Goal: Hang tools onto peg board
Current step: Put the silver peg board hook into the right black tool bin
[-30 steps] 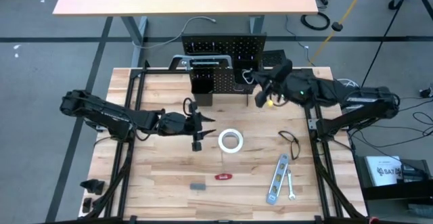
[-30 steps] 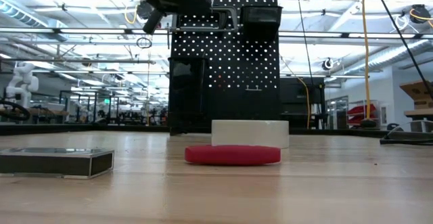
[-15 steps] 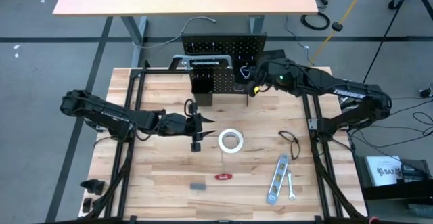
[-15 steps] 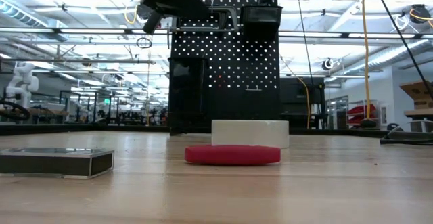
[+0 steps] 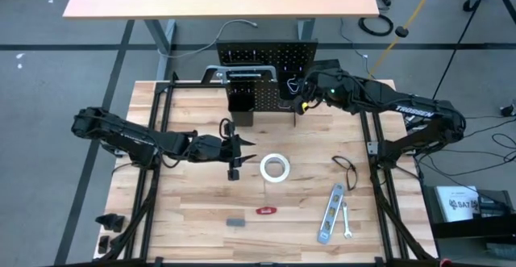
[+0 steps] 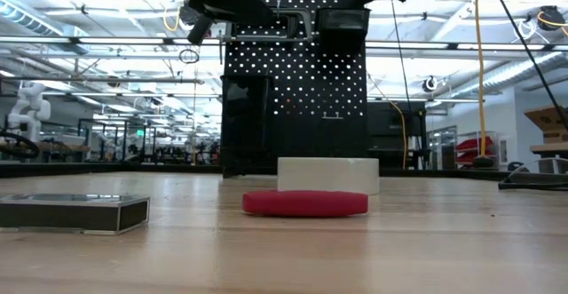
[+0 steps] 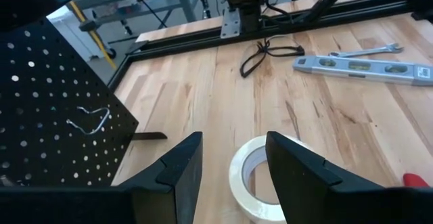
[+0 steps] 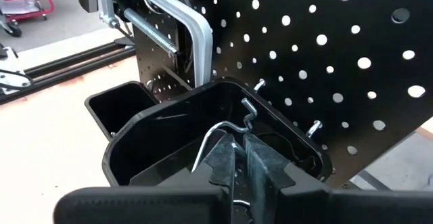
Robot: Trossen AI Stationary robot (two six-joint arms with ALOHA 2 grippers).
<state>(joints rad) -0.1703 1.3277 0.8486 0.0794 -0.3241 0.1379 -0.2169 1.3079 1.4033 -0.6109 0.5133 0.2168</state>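
Right end effector (image 8: 238, 158) closed above bin (image 8: 135, 143), wrist-view only.

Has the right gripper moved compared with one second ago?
Yes. The right gripper moved left and toward the peg board, now over its bin.

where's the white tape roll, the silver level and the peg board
white tape roll (image 5: 274, 168): high view, on its ring's rim.
silver level (image 5: 330, 213): high view, mid-length of its body.
peg board (image 6: 319, 81): low view, on its bare perforated face.
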